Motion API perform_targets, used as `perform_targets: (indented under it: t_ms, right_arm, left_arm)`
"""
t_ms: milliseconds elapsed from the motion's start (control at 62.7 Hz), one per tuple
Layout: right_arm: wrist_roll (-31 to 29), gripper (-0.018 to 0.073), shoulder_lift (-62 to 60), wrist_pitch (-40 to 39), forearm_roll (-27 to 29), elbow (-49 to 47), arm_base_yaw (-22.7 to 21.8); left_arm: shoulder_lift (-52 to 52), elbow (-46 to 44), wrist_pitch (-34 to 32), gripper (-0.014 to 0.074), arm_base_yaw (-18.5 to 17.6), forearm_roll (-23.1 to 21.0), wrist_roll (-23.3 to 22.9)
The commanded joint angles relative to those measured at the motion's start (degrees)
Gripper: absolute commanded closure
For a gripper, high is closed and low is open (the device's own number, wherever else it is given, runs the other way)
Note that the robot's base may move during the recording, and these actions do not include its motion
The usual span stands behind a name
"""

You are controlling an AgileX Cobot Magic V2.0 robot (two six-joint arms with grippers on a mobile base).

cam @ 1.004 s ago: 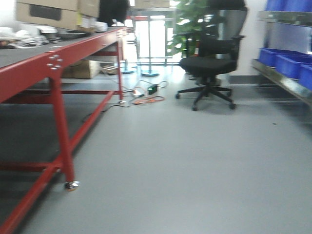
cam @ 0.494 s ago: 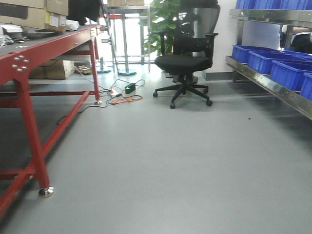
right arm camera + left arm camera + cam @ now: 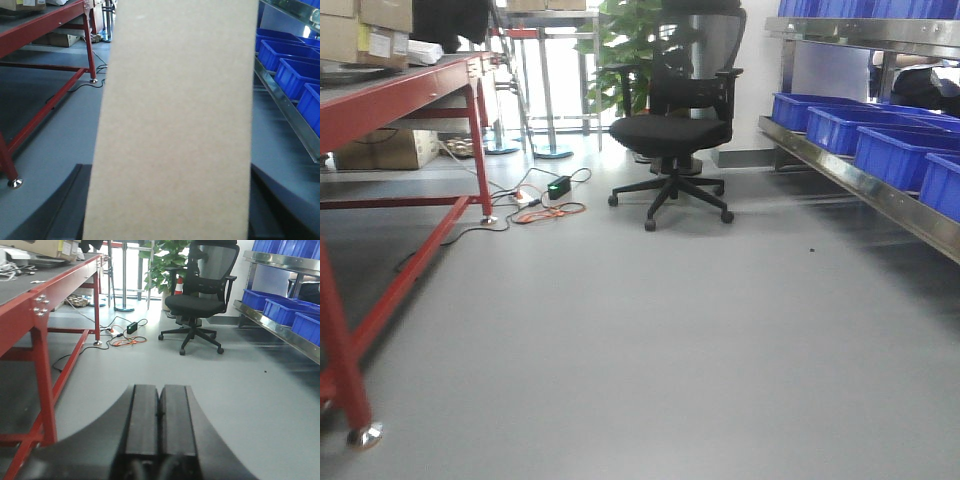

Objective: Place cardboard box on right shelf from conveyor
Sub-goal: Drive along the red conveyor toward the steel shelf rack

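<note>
At your left the red-edged conveyor [image 3: 20, 287] runs away into the far room. Your left gripper [image 3: 160, 390] points level and straight ahead over the floor [image 3: 125, 370], its fingers pressed together on nothing. Your right gripper [image 3: 167, 210] faces forward, jaws clamped on either side of the cardboard box [image 3: 175, 100], which stands upright. The right shelf [image 3: 865, 185], carrying blue bins [image 3: 895, 150], lies to the right, apart from the box.

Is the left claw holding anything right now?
No, the left claw is shut, its two black fingers pressed flat together with nothing between them.
</note>
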Motion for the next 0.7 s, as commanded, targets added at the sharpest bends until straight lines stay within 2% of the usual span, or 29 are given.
perform_targets:
  t_ms: [0, 686]
  right_arm:
    - [-0.4, 0.041, 0.6, -5.8, -0.7, -1.7, -0.4]
    - [-0.4, 0.041, 0.6, -5.8, -0.7, -1.7, -0.4]
  left_arm:
    - [-0.7, -0.2, -5.2, 0.0715, -0.3, -0.4, -0.3]
    - [-0.7, -0.2, -5.2, 0.0715, -0.3, -0.4, -0.3]
